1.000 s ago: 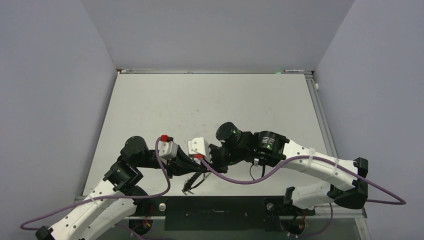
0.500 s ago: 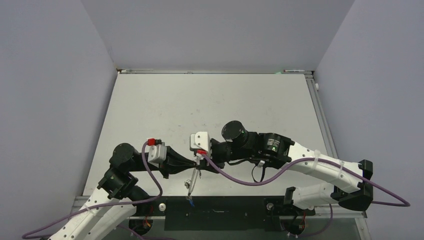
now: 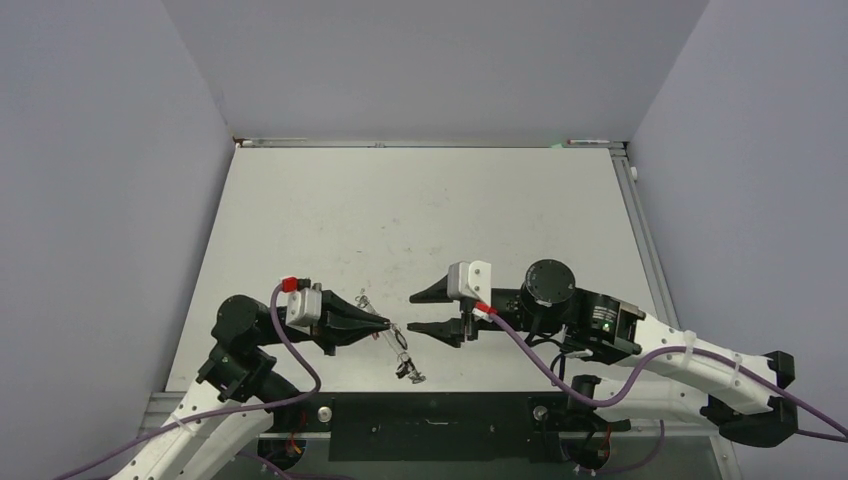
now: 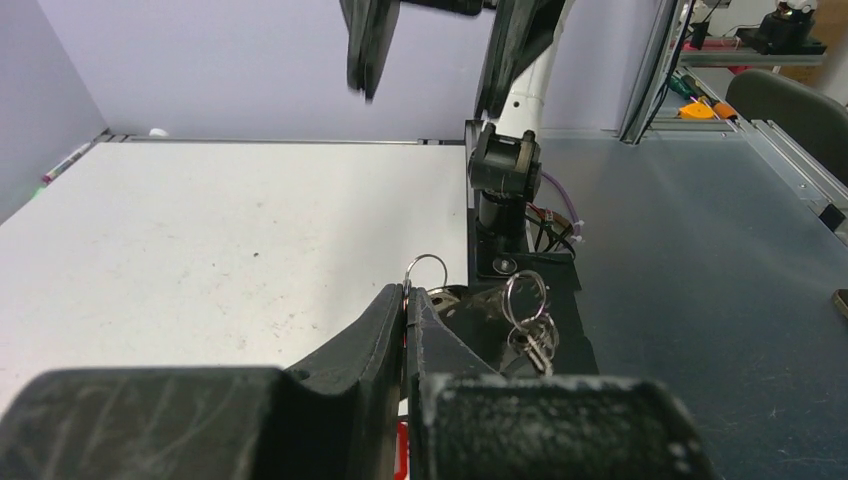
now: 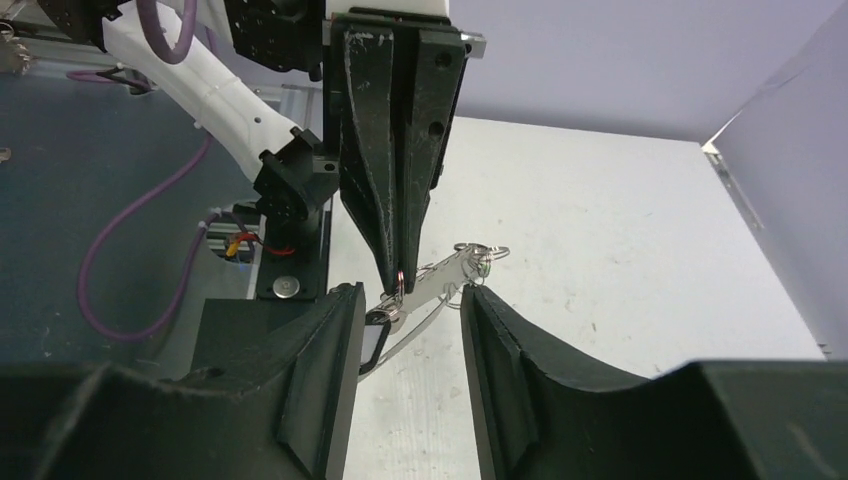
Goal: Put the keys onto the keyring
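The left hand [image 3: 384, 325] is held well above the table [image 3: 420, 210], close to its near edge. Its 2 fingers are pressed together on the thin wire of the keyring [image 3: 398, 338]. In the left wrist view the wire is seen pinched right at the fingertips [image 4: 408, 298], with a small loop of it standing up past them. A cluster of keys [image 3: 406, 369] is strung on the keyring and trails toward the near edge. The same cluster is seen in the left wrist view [image 4: 535, 343], off to the side of the fingers.

The right hand [image 3: 413, 313] is pointed straight at the left hand, tip to tip, near it but apart. Its jaws are spread wide and nothing is held between them. In the right wrist view the closed tip of the left hand [image 5: 401, 275] is framed in that gap.

A small metal part of the keyring hangs in the air just beyond the left hand.
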`<state>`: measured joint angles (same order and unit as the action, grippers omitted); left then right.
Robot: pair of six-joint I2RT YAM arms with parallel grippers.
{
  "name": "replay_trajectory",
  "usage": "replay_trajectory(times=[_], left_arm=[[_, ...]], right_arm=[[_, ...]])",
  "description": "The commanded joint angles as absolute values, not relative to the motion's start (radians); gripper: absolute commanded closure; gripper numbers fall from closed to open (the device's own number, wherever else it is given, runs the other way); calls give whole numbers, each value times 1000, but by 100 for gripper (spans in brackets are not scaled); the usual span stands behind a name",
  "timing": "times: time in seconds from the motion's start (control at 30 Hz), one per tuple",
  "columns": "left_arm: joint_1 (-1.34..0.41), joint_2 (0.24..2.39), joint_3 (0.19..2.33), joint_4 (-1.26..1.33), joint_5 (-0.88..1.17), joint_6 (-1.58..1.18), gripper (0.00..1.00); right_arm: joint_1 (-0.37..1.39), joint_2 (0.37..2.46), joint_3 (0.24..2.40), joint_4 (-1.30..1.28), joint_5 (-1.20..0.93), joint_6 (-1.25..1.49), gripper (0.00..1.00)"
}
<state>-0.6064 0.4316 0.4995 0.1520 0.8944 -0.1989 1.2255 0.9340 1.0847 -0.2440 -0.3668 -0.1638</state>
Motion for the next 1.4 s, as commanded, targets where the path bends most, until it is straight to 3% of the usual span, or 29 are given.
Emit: replay_trajectory(times=[0.0,0.2,0.5,0.97,1.37], left_arm=[[-593,414,505,260,892,-223,100],[-588,405,502,254,883,-222,100],[-588,394,500,250,881,-221,100],[-587,376,499,250,872,-219,100],[-584,361,497,252,862,-218,100]], right_arm=[[1222,978,1035,-102,-381,-76,61],[1209,997,1002,-17,-376,29,66],[1203,1024,993,-9,-392,45,82],[1200,1045,997,-23,-412,60,75],[1199,1039,970,-29,-436,69,78]])
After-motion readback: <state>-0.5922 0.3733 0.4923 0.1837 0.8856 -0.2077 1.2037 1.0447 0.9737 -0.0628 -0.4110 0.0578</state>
